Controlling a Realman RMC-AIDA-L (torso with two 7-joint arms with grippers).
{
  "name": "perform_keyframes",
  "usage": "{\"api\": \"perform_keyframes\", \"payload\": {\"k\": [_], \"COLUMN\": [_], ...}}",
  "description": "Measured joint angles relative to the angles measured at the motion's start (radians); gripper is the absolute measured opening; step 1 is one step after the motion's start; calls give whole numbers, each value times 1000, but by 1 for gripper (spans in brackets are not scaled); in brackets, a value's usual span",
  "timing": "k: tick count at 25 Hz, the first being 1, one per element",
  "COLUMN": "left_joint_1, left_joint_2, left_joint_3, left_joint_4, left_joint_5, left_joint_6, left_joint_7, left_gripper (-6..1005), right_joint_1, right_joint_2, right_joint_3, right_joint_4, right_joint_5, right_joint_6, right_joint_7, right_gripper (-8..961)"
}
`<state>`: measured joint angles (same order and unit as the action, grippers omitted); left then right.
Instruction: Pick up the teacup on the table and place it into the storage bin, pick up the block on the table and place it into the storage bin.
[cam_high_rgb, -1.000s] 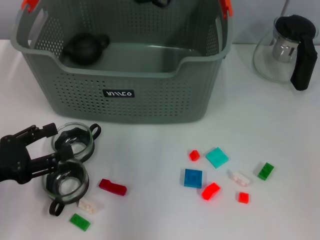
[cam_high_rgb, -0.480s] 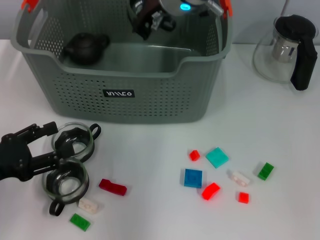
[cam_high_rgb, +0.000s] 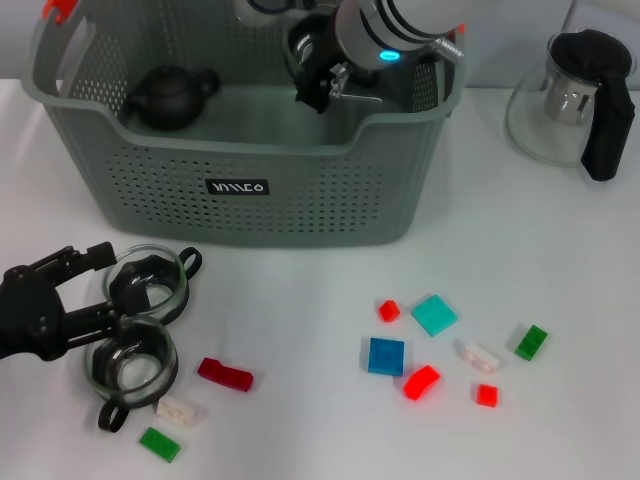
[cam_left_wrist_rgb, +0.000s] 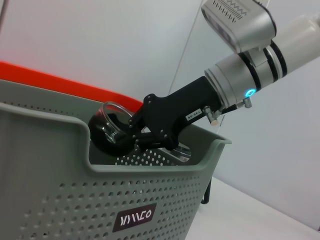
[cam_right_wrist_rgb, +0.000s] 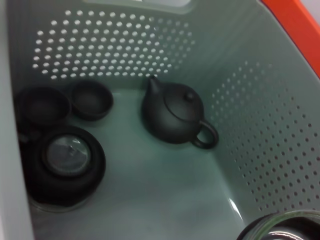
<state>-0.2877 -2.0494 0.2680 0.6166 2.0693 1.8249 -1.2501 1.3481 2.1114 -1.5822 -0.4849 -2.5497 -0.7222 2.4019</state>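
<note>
My right gripper (cam_high_rgb: 316, 82) hangs over the inside of the grey storage bin (cam_high_rgb: 300, 190), shut on a glass teacup (cam_left_wrist_rgb: 109, 131) with a dark base. That teacup's rim (cam_right_wrist_rgb: 285, 225) shows in the right wrist view. Two more glass teacups (cam_high_rgb: 150, 284) (cam_high_rgb: 130, 366) stand on the table at front left. My left gripper (cam_high_rgb: 100, 288) is open at their left side, near the farther one. Loose blocks lie on the table: a dark red one (cam_high_rgb: 225, 374), a white one (cam_high_rgb: 180, 410) and a green one (cam_high_rgb: 160, 443) by the cups.
Inside the bin (cam_right_wrist_rgb: 125, 45) sit a black teapot (cam_right_wrist_rgb: 175, 112), two small dark cups (cam_right_wrist_rgb: 90, 97) and another glass teacup (cam_right_wrist_rgb: 67, 162). Several coloured blocks, among them a blue one (cam_high_rgb: 386, 356), lie at front right. A glass pitcher (cam_high_rgb: 575, 95) stands at the back right.
My right arm has come into view from the far side and moved down over the bin, carrying the teacup. The left arm and the table objects have not moved.
</note>
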Motion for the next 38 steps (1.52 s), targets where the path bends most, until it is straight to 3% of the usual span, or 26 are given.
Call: {"api": "perform_keyframes", "payload": {"k": [17,20,25,28,32,38], "left_joint_1": [-4,-8,-8,-8,-10,-10], "left_joint_2": [0,0,0,0,0,0], "left_joint_3": [-3,-3,-3,-3,-3,-3], "left_joint_4": [0,0,0,0,0,0], "left_joint_5": [-1,-1,-1,-3,-3,-5], "left_joint_6": [-3,-4,-7,-11,-12,-12], "left_joint_7": [0,0,0,0,0,0], "left_gripper": [884,884,884,884,884,884], "right_joint_1": [8,8,-1,-39,-153,-360], "right_joint_2": [1,1,-9,-16,-17,-28], "right_joint_3": [-18,-28,-13,42,191,396], "right_joint_4": [23,23,-16,-119,-407,-749], "right_joint_5": [2,0,-38,-95,-106,231], "right_joint_6": [5,9,15,-20,-151,-389], "right_joint_7": [6,17,81,126,113,-67], "right_gripper": [107,324,570,625,698,794]}}
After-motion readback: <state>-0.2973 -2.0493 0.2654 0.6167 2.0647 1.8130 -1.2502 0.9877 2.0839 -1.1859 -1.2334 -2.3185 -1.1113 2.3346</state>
